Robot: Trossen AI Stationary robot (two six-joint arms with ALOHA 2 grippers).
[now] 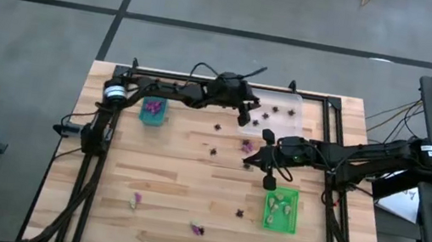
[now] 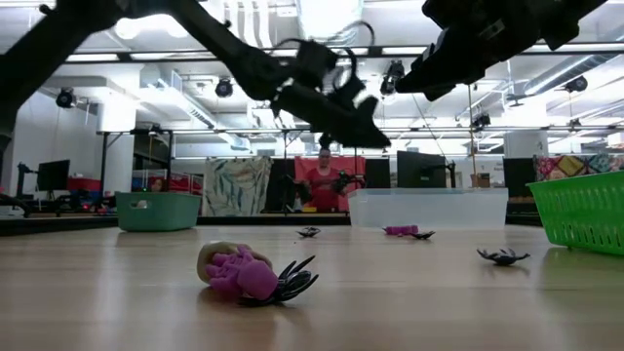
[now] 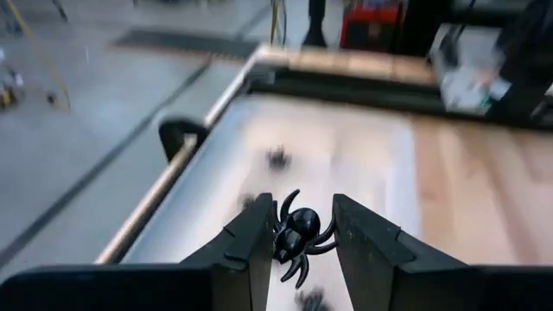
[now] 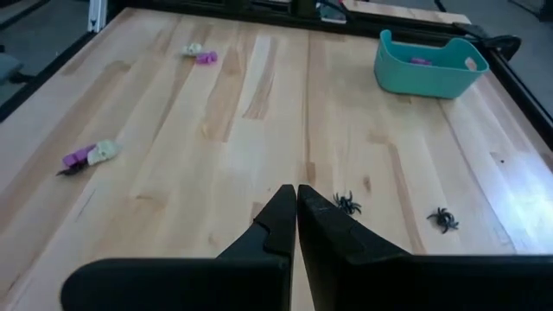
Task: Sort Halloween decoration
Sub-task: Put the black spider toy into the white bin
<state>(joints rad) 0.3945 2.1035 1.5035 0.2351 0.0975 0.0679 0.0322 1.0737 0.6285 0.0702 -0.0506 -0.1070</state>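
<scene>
Glossy black plastic spider (image 3: 296,239) between left claw (image 3: 298,246) fingers

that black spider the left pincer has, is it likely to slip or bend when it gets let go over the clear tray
The black spider is pinched by its legs between the left pincer fingers, body in the gap, so the thin legs probably flex. It looks tiny and likely light, so it may cling briefly or bounce in the clear tray. Its flat legs suggest it won't roll.

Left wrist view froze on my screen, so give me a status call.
Left gripper shut on small black plastic spider, above clear rectangular plastic tray. Right gripper shut, empty, over table centre. Nothing in the way.
</scene>
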